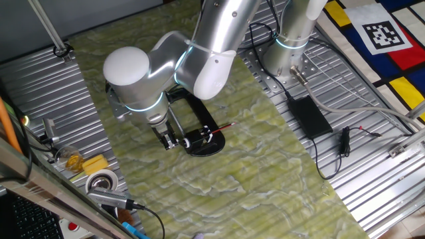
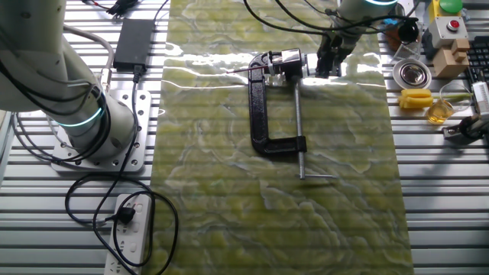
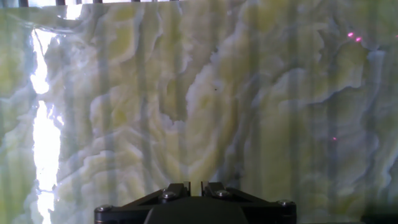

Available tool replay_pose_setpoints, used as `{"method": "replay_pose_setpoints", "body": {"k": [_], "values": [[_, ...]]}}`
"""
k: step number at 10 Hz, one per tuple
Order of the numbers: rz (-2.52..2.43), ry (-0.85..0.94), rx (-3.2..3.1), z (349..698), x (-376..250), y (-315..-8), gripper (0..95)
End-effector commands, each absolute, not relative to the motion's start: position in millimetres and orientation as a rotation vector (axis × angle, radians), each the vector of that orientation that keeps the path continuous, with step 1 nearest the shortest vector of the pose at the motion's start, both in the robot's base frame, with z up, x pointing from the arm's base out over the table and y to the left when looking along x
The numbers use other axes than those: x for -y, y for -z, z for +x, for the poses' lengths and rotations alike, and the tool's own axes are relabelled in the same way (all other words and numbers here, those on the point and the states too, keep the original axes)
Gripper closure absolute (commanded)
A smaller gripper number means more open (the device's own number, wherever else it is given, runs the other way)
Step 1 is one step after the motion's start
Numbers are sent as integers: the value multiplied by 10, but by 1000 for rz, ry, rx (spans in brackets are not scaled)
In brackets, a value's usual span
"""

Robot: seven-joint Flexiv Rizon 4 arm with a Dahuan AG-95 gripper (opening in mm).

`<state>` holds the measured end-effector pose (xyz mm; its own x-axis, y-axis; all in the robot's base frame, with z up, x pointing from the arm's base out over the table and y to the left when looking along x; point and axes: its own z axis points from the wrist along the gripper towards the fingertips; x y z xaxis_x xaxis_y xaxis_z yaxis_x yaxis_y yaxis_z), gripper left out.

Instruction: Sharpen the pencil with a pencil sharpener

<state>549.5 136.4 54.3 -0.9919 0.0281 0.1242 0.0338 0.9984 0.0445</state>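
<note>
The pencil sharpener (image 1: 202,143) stands on the green marbled mat, with its black oval base nearest the gripper and its C-shaped frame (image 2: 263,114) and silver rod (image 2: 299,130) lying along the mat. The thin red pencil (image 1: 223,127) sticks out of the sharpener's head, pointing away from the gripper; in the other fixed view the pencil (image 2: 241,70) shows only as a faint line. My gripper (image 1: 169,140) hangs low beside the head, on the side opposite the pencil. In the hand view the gripper (image 3: 193,185) has its jaws close together over bare mat, holding nothing.
A flat black power brick (image 1: 309,114) with cables lies on the ribbed metal table beside the mat. A tape roll (image 1: 101,180), a yellow block (image 1: 95,164) and small tools sit off the mat near the gripper's side. A second arm's base (image 2: 84,130) and a power strip (image 2: 130,229) stand on the other side.
</note>
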Motion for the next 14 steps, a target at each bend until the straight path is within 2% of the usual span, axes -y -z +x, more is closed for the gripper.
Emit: {"method": "replay_pose_setpoints", "body": {"k": [1, 14], "values": [[-44, 63, 3002, 5495, -1370, -570, 950], [-68, 27, 3024, 5493, -1369, -601, 950]]}}
